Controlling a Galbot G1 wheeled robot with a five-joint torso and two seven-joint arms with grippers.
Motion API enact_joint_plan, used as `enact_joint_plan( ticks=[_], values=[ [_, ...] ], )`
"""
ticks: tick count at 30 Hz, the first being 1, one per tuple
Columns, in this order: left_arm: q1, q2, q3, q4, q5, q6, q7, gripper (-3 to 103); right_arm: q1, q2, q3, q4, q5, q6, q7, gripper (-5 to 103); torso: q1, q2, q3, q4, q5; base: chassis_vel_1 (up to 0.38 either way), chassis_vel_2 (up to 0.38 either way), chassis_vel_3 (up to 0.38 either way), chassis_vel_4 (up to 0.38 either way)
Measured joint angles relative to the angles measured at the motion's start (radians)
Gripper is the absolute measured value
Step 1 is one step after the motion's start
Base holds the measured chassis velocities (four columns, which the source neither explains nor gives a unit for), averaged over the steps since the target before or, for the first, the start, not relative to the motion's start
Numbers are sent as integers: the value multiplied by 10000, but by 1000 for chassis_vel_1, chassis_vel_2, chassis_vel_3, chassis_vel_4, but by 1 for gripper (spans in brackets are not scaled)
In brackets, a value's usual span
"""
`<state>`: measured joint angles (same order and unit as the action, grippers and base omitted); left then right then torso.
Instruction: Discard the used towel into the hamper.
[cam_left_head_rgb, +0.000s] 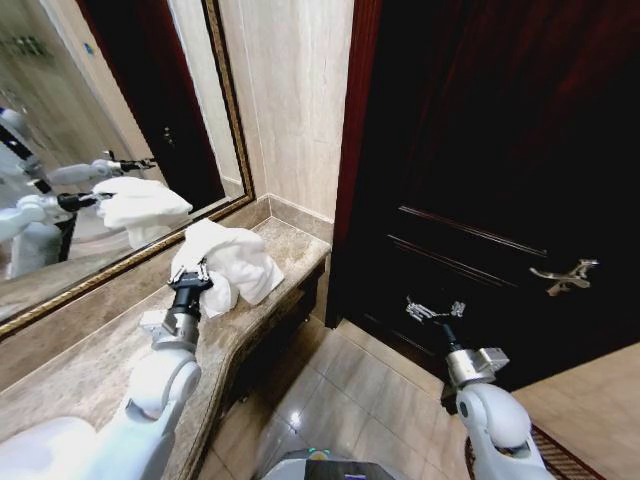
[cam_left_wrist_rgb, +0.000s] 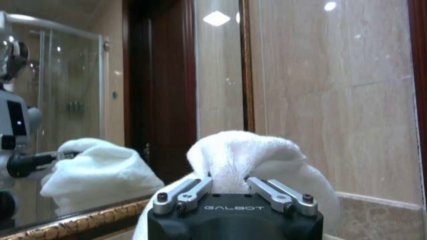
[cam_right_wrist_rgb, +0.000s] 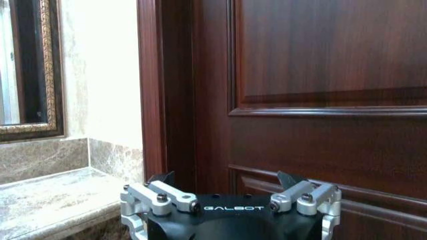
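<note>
You had a dark wood door (cam_left_head_rgb: 480, 180) filling the right side of the head view, a gilt-framed mirror (cam_left_head_rgb: 100, 130) on the left wall, and the marble counter (cam_left_head_rgb: 110, 350) running below it toward the corner. The towel (cam_left_head_rgb: 228, 262) sat bunched on the counter near its far end, w/ the left gripper (cam_left_head_rgb: 190, 281) right at its near edge; in the left wrist view the fingers (cam_left_wrist_rgb: 190, 190) were closed in on a raised fold, so it read as pinching the towel. The heap lay straight ahead of those jaws, rising up and away from them, long axis roughly along the counter toward the corner. Left arm was clearly the nearer one. The right gripper (cam_left_head_rgb: 435, 311) hung over the floor in front of the door, well apart from the towel, jaws spread and holding nothing. The hamper wasn't anywhere you could place it, so which way the towel had to travel couldn't be judged from here. Hard to make out: how much cloth was actually between the pads, since the towel covered the tips; the towel's far side; and the space under the counter, which was dark. The mirror doubled the towel and arm, so don't mistake the reflection for a 2nd towel.
</note>
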<state>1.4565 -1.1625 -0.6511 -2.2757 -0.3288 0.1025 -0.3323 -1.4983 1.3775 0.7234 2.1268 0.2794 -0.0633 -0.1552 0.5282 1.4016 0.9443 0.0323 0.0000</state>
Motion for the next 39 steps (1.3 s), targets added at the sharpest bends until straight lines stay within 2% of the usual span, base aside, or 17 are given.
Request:
enact_joint_plan(
  ticks=[2,3,5,6,7,10,12,17,26,33,39],
  values=[
    [53,-13,50,255,292,-606,219,8,-4,0,-1,35,0,0,0,100,0,0,0,-1,0,0,0,0,0],
    [53,-13,50,255,292,-606,219,8,-4,0,-1,35,0,0,0,100,0,0,0,-1,0,0,0,0,0],
    [91,-6,45,487,496,-1015,558,8,-6,0,-1,53,0,0,0,100,0,0,0,-1,0,0,0,0,0],
    [150,13,4,647,500,-1298,950,8,-21,1,-1,60,0,0,0,100,0,0,1,-1,-1,0,0,0,0],
    [150,13,4,647,500,-1298,950,8,-21,1,-1,60,0,0,0,100,0,0,1,-1,-1,0,0,0,0],
    [376,60,-97,752,-159,-1749,2262,8,-58,-18,37,68,0,12,0,100,0,0,1,0,-1,0,0,0,0],
    [432,75,-111,773,-455,-1922,2747,8,-63,-35,65,68,0,17,0,100,0,0,1,0,0,0,0,0,0],
    [414,84,-102,884,-714,-2208,3309,8,-53,-58,75,85,0,16,4,100,0,0,1,-1,0,0,0,0,0],
    [390,27,34,1029,-755,-2333,3498,8,-30,-57,44,138,-18,-42,16,100,0,0,1,0,0,0,0,0,0],
    [210,-173,319,738,-334,-1731,2854,8,-8,40,-10,214,-24,-79,22,100,0,0,1,-1,1,0,0,0,0],
    [340,-327,376,785,74,-1747,2715,8,-64,31,15,227,-29,-79,16,100,0,0,1,0,0,0,0,0,0]
  ],
)
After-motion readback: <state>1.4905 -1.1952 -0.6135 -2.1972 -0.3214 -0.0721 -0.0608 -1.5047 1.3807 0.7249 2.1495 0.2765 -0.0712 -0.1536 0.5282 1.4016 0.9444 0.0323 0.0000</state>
